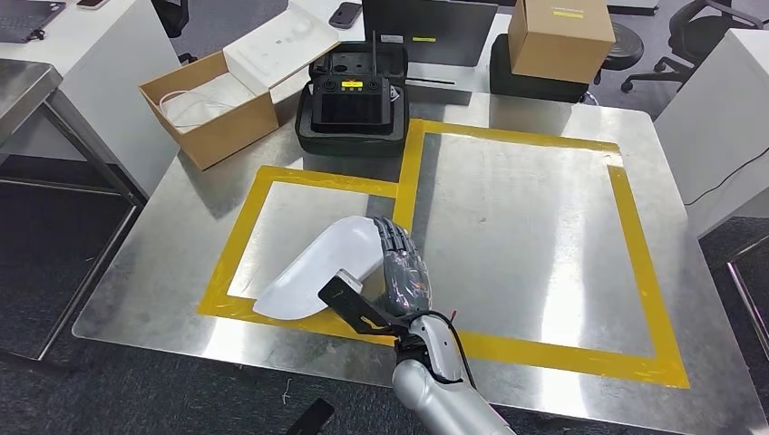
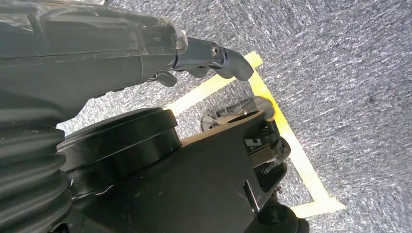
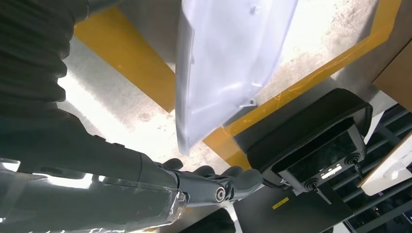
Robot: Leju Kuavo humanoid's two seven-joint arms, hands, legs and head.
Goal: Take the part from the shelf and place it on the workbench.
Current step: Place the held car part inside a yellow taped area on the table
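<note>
A white curved shell part point(image 1: 313, 272) lies on the metal workbench point(image 1: 544, 236), inside the smaller yellow-taped frame point(image 1: 238, 237), with its near end over the front tape line. My right hand point(image 1: 402, 265) is right beside its right edge, fingers stretched out straight and pointing away from me. The right wrist view has the part point(image 3: 228, 68) over the taped steel, with a gap between it and my thumb point(image 3: 214, 187); nothing is gripped. My left hand point(image 2: 194, 56) hangs above grey carpet and holds nothing, its thumb extended.
A black case with a controller point(image 1: 354, 100) sits at the back of the bench, an open cardboard box point(image 1: 210, 113) to its left and another box point(image 1: 560, 36) behind. The larger yellow frame point(image 1: 626, 227) lies to the right. Office chairs stand far right.
</note>
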